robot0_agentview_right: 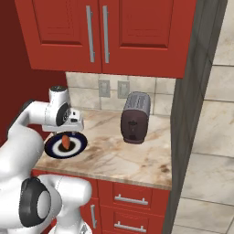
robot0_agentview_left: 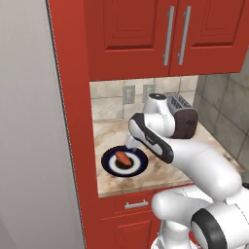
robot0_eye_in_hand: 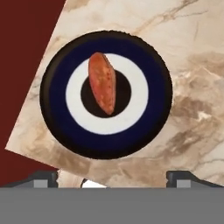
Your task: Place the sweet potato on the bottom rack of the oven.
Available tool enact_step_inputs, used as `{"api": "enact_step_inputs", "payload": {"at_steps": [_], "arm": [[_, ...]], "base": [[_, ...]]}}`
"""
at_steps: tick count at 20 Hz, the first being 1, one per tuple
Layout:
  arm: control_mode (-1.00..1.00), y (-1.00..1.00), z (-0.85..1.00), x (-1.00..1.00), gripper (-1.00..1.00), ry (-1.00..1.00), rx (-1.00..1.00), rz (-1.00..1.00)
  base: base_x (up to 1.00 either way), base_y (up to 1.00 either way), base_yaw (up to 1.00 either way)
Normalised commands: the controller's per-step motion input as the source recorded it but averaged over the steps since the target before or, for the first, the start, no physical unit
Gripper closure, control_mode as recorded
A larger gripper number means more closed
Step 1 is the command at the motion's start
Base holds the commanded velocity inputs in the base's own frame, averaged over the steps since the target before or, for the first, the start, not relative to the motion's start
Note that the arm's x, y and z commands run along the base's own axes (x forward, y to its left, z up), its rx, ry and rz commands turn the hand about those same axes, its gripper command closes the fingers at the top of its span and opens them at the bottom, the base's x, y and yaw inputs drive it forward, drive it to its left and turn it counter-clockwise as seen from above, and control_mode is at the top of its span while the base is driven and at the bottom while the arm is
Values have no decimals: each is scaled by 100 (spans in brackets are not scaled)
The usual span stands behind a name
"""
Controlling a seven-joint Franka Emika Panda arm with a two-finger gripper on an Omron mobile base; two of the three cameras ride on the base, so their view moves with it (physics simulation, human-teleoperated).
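Gripper (robot0_eye_in_hand: 112, 177) is hanging above the plate, pointing down; in the hand view its two finger tips are sitting wide apart at the bottom corners, with nothing between them. So the pincer is spread and empty.

Sweet potato (robot0_eye_in_hand: 103, 82) is lying on the dark blue and white plate (robot0_eye_in_hand: 151, 127), across the dark centre disc and reaching toward 11 o'clock over the white ring. It is resting free, untouched by the fingers.

Plate is sitting on the marble counter (robot0_agentview_right: 132, 157), near the counter's left end beside the red cabinet side panel (robot0_agentview_left: 68, 121). In the right base view the gripper is hovering directly over the sweet potato (robot0_agentview_right: 66, 141).

Farther back, at about 2 o'clock from the plate, a toaster (robot0_agentview_right: 135, 118) is standing toward the tiled backsplash. Red wall cabinets (robot0_agentview_right: 100, 32) are hanging above.

Progress, as judged: very early. The grasp is not yet made. Remaining: descend, close on the tuber, lift, drive to the oven, set it on the bottom rack.
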Motion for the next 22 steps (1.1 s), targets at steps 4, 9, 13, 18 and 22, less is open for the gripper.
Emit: {"api": "enact_step_inputs", "payload": {"at_steps": [4, 9, 13, 18, 22], "arm": [[-100, 28, -46, 33, -100, 0, 0, 13], [-100, 35, -36, 31, -100, 0, 2, 6], [-100, 4, -23, 26, -100, 0, 0, 7], [-100, 4, -40, 19, -100, 0, 0, 2], [-100, 2, -30, 30, -100, 0, 0, 0]], "base": [[0, 0, 0], [0, 0, 0], [0, 0, 0], [0, 0, 0], [0, 0, 0]]}}
